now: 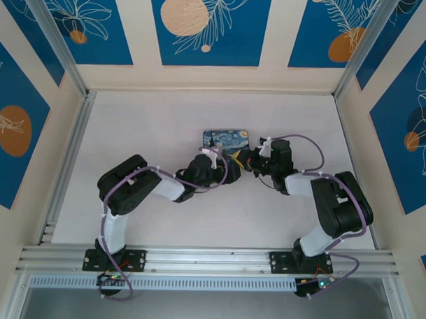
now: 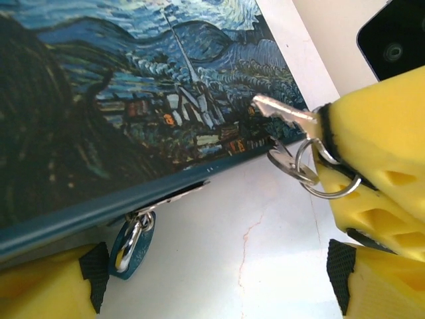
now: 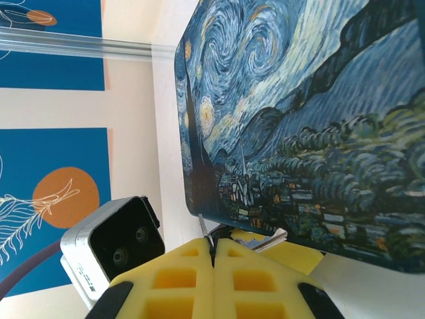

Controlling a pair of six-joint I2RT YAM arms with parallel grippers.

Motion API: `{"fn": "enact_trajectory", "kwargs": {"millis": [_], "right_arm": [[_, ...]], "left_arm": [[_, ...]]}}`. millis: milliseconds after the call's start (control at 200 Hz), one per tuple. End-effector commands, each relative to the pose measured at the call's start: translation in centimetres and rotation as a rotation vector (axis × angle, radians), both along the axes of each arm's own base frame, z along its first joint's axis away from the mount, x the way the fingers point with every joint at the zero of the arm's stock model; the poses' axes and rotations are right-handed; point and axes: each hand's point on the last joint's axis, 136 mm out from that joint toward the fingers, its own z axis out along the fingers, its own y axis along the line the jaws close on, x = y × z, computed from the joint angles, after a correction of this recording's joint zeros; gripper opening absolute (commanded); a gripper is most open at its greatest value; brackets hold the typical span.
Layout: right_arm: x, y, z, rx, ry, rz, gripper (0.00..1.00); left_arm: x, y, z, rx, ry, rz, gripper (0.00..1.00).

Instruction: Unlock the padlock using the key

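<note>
We see left pincer [image 2: 216, 279] spread wide above white worktop [image 2: 259, 246], nothing between its fingers. Small blue padlock [image 2: 131, 244] hangs from latch [image 2: 174, 196] of Starry-Night-painted box [image 2: 99, 100], just beside finger [image 2: 46, 292] at 8 o'clock. Key [image 2: 282, 111] at 2 o'clock in left wrist view, tip over box's corner, ring [image 2: 332, 195] and second key [image 2: 287, 163] dangling below. Right pincer [image 3: 214, 251] pressed together, pinching key.

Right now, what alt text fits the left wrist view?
The shut right hand holds a key at a corner of the painted box, apart from the padlock hanging under its edge. The open left hand frames the bottom.
</note>
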Motion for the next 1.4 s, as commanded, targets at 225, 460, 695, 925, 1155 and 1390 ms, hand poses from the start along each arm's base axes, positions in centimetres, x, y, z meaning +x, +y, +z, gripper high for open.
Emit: {"fn": "enact_trajectory", "kwargs": {"millis": [225,460,695,925,1155,1390], "right_arm": [[0.5,0.0,-0.1,0.013,0.002,-0.008,0.0],[0.7,0.1,-0.3,0.017,0.008,-0.008,0.0],[1.0,0.2,-0.4,0.023,0.013,-0.009,0.0],[0.8,0.1,-0.5,0.024,0.017,-0.009,0.0],[0.8,0.0,-0.7,0.026,0.021,-0.012,0.0],[1.4,-0.4,0.7,0.049,-0.006,-0.027,0.0]], "left_arm": [[1.3,2.3,-4.2,0.088,0.058,0.143,0.63],[2.0,3.5,-5.6,0.168,0.071,0.214,0.47],[2.1,3.9,-6.8,0.305,0.051,0.226,0.42],[2.4,4.4,-7.6,0.362,0.056,0.254,0.31],[2.7,3.8,-7.9,0.365,0.064,0.242,0.12],[2.4,3.3,-7.1,0.337,0.071,0.217,0.0]]}}
